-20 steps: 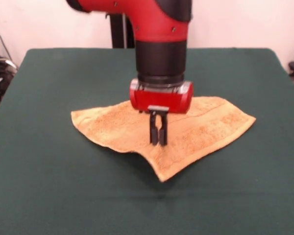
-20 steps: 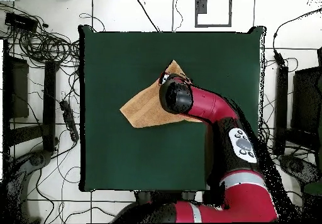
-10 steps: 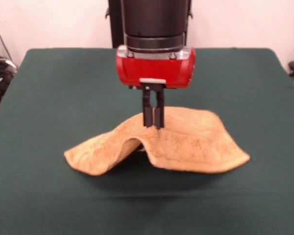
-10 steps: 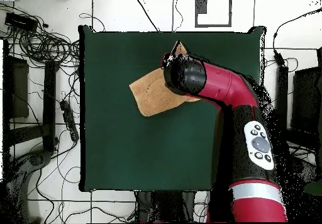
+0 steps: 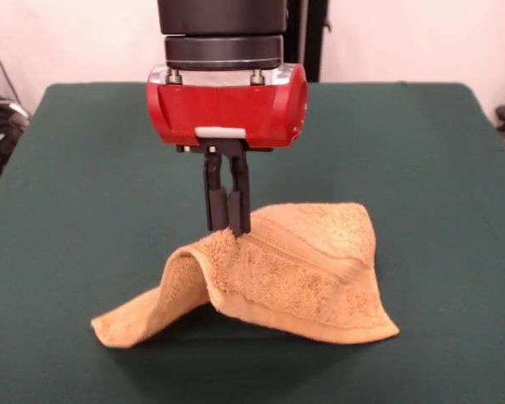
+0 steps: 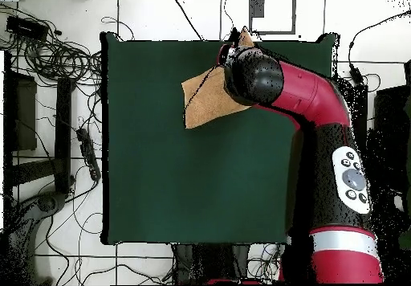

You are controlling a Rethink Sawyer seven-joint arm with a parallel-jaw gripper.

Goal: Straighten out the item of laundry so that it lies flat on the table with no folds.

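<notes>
Orange-tan terry cloth, the towel [image 5: 278,273] hangs pinched at a raised ridge directly under the hand [image 5: 227,220], so it forms a tent over the counter [image 5: 76,194]. From that peak one flap falls toward the front view's lower left, ending in a rolled corner that hangs above the green cloth. The larger part slopes down to the right and front, its lower edge hanging above the counter, with a woven band running across the slope. A dark hollow shows beneath the lifted fold, between the two parts.

The hand's two black fingers [image 5: 239,206] stand close together, clamped on the cloth at the ridge, and they point down at a slant from the red wrist housing [image 5: 227,105]. The black arm segment rises above it out of the top of the picture.

In the overhead view the towel [image 6: 205,102] sits near the counter's [image 6: 160,178] far edge from the robot's base, at about that edge's middle. The arm [image 6: 321,130] covers part of it, and one tip of cloth pokes out beyond the arm close to the edge. The rest of the green cloth is well apart from the towel.
</notes>
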